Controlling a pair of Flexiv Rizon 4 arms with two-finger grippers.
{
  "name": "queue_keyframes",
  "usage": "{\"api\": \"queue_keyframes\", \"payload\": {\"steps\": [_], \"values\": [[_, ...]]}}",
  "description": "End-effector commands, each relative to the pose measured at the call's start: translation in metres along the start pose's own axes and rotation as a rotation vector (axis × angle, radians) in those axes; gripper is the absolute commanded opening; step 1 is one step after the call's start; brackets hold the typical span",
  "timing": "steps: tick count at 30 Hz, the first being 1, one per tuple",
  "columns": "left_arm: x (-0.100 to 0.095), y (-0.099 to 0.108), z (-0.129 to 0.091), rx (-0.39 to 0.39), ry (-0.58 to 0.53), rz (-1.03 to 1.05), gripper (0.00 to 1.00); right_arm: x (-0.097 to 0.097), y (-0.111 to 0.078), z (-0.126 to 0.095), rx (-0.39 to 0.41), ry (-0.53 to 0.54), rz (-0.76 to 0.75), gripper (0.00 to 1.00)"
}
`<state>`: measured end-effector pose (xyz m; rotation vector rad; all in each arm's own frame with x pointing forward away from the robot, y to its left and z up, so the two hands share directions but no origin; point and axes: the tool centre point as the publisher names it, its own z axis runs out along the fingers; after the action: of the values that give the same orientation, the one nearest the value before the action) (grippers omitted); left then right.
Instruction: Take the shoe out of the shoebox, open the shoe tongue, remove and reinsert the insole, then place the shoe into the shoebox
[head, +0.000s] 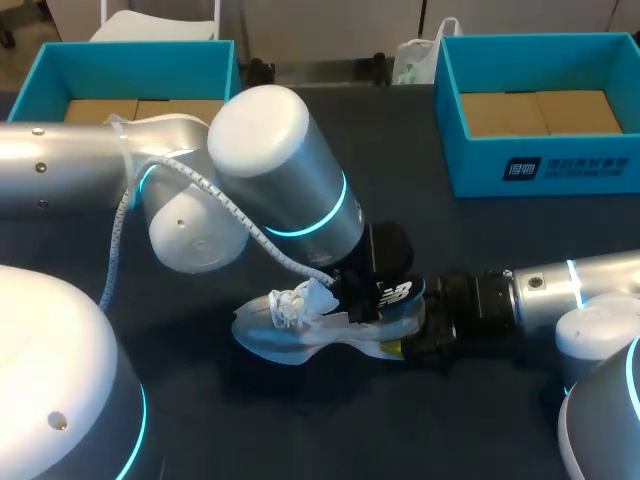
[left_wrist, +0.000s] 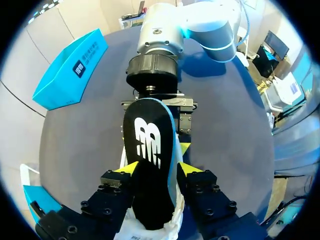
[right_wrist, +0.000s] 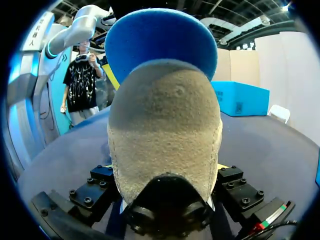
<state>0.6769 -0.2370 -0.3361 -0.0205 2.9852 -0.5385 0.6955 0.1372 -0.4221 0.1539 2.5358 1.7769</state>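
A white and pale blue shoe (head: 300, 325) stands upright on the dark table (head: 470, 260), laces (head: 293, 305) toward my left. Its black insole (head: 393, 293) with a white logo sticks out of the opening. In the left wrist view the insole (left_wrist: 149, 150) stands between the yellow fingertips (left_wrist: 189, 169) of my left gripper (left_wrist: 159, 169), which touch both its edges. My right gripper (head: 418, 335) holds the shoe's heel. In the right wrist view the beige heel (right_wrist: 165, 125) fills the space between the fingers of the right gripper (right_wrist: 165, 167), with the insole's blue underside (right_wrist: 160, 40) above it.
A teal shoebox (head: 540, 165) stands at the back right, open, with a brown bottom. A second teal box (head: 130, 60) stands at the back left, partly behind my left arm (head: 270, 180), which covers the table's middle.
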Motion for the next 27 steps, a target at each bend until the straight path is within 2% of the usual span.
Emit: {"api": "queue_keyframes", "payload": {"steps": [1, 12, 20, 27], "values": [[0.008, -0.002, -0.002, 0.001, -0.061, -0.019, 0.47, 0.001, 0.0, 0.002, 0.007, 0.0, 0.001, 0.0], [0.009, -0.01, -0.002, 0.011, -0.155, -0.086, 0.47, 0.001, 0.0, 0.002, 0.007, 0.0, 0.001, 0.0], [0.008, -0.011, 0.002, -0.007, -0.217, -0.146, 0.47, 0.001, 0.0, 0.002, 0.007, 0.0, 0.001, 0.0], [0.014, -0.013, 0.005, -0.047, -0.274, -0.191, 0.47, 0.001, 0.0, 0.002, 0.007, 0.0, 0.001, 0.0]]}}
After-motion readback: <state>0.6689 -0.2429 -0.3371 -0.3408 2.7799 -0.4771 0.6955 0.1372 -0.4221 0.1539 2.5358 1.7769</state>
